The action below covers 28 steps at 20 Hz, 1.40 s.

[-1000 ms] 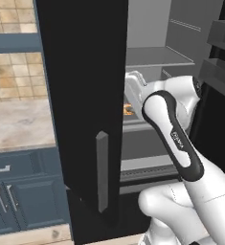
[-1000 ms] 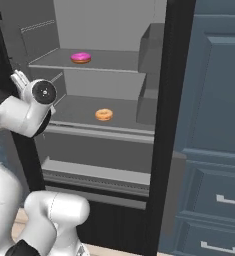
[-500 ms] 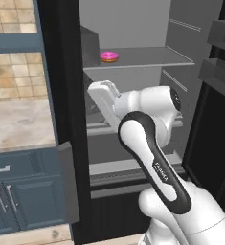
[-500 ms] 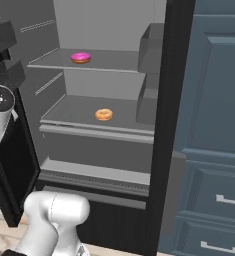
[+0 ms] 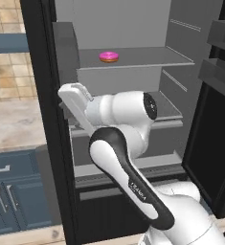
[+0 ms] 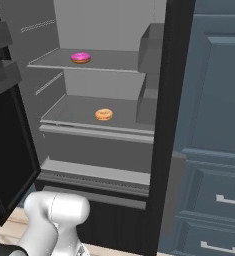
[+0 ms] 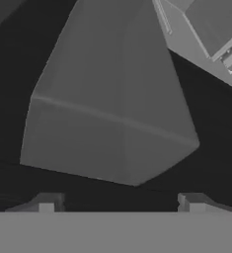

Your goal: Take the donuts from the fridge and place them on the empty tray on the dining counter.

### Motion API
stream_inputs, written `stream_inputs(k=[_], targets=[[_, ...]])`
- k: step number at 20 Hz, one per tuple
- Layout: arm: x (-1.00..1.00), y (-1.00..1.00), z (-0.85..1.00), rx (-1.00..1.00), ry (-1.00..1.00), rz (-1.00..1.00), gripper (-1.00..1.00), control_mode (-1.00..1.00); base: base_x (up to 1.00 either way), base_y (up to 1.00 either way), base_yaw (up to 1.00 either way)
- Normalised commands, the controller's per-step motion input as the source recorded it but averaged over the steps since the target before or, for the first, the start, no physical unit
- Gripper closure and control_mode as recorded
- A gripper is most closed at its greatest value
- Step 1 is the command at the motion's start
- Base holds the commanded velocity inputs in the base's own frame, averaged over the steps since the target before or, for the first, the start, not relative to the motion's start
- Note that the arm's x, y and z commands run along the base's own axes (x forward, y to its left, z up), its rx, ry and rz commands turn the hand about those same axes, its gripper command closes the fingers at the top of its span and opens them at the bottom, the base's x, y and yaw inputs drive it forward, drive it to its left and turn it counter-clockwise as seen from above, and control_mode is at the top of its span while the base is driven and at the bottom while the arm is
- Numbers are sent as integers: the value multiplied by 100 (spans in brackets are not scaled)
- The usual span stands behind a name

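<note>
The fridge [image 5: 133,28] stands with both doors open. A pink-frosted donut [image 5: 108,56] [image 6: 80,57] lies on the upper shelf, and an orange-glazed donut [image 6: 104,114] lies on the shelf below. My gripper [image 5: 68,95] is at the left side of the fridge opening, level with the lower shelf, pointing at the left door. In the hand view my gripper [image 7: 120,203] is open with nothing between its tips, and a grey door bin [image 7: 112,113] sits close ahead. The tray and the dining counter are out of view.
The right fridge door [image 5: 214,124] juts out with bins on its inner face. The other door's edge [image 6: 161,125] stands beside a low blue cabinet [image 6: 209,175]. A marble-topped blue base cabinet [image 5: 13,124] lies left of the fridge.
The left fridge door has swung wide open, uncovering the shelves in the left base view. My arm has swung left with it, and the jaws have spread apart.
</note>
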Motion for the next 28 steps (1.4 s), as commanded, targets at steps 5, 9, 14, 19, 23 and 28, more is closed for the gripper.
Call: stream_inputs(k=[5, 9, 14, 19, 23, 28], targets=[[-68, -100, 70, -8, 0, -17, -100, -100, 0, 0, 0], [-23, -100, 58, -14, 0, -20, -100, -100, 0, 0, 0], [26, -96, 34, -28, 3, -13, -100, -100, 0, 0, 0], [22, -94, 2, -29, 3, 5, -100, -100, 0, 0, 0], [18, -68, -28, -32, 3, 22, -100, -100, 0, 0, 0], [9, -36, -15, -38, 0, 24, -100, -100, 0, 0, 0]])
